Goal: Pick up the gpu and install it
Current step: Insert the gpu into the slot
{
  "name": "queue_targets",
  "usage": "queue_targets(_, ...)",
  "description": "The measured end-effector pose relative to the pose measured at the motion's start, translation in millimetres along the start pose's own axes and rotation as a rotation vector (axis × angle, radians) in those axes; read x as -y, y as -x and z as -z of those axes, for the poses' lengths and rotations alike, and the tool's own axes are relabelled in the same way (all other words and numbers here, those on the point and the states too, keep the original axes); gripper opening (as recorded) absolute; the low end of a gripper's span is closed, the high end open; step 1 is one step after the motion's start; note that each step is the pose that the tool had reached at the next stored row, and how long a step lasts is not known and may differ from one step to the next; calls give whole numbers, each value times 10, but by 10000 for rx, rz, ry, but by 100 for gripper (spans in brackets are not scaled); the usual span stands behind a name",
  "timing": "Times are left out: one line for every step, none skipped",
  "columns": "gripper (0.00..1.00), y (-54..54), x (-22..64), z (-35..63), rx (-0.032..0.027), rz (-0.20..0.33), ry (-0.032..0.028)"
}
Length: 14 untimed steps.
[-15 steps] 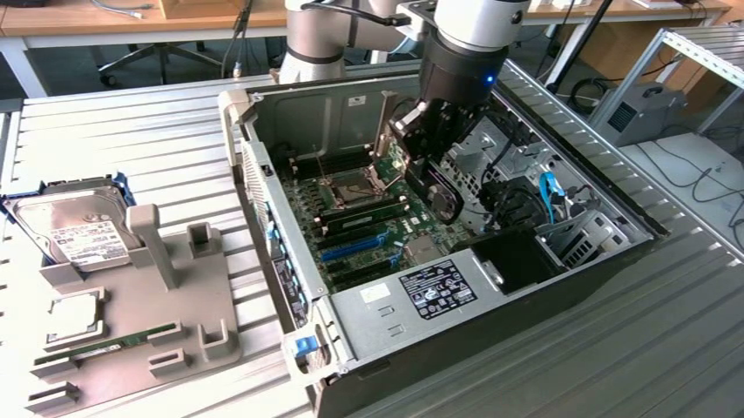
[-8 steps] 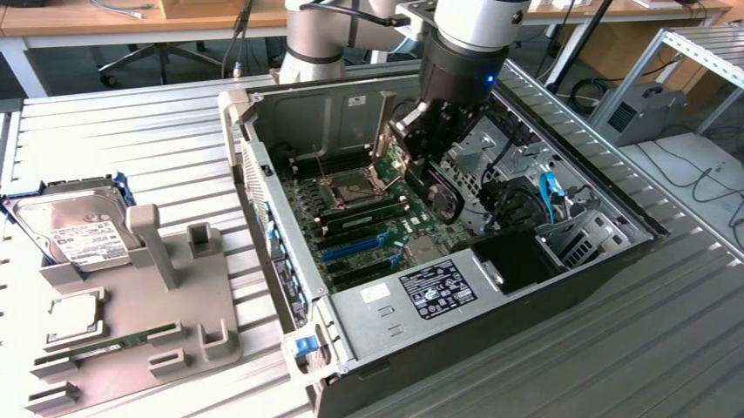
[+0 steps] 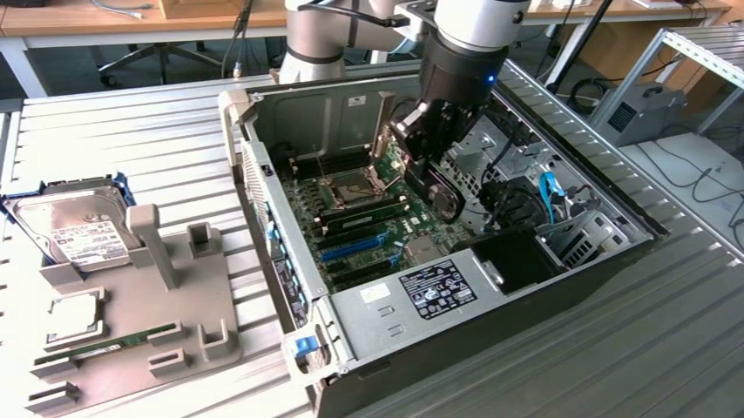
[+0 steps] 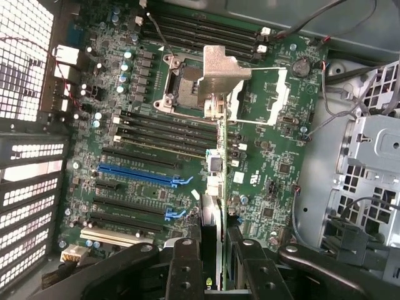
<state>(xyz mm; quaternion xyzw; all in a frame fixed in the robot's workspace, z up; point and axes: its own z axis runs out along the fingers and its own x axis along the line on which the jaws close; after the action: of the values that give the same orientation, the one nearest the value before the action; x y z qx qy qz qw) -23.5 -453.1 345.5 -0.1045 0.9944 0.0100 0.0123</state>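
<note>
Bare metal bracket on the gpu; matt grey metal case.

I work in a lab: a ribbed metal worktop carries an opened computer case, with cabled wooden desks at twelve o'clock and an aluminium frame at two.

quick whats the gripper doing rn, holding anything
Gripper: closed, holding the gpu by its edge.
</note>
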Motion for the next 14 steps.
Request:
queue_targets(26,0,0,0,-1,23,1)
queue_targets(26,0,0,0,-1,50,2)
queue_targets(26,0,0,0,-1,78,3)
queue_targets(26,0,0,0,-2,102,3)
queue_targets(26,0,0,0,-2,126,4)
queue_targets(26,0,0,0,-3,153,5)
queue_targets(26,0,0,0,-3,180,5)
queue_targets(26,0,0,0,-4,204,6)
queue_targets(26,0,0,0,-4,234,7)
queue_targets(26,0,0,0,-5,267,8)
queue_targets(26,0,0,0,-5,307,9)
queue_targets(26,0,0,0,-6,337,10)
queue_targets(26,0,0,0,-6,371,11)
queue_targets(26,0,0,0,-7,405,11)
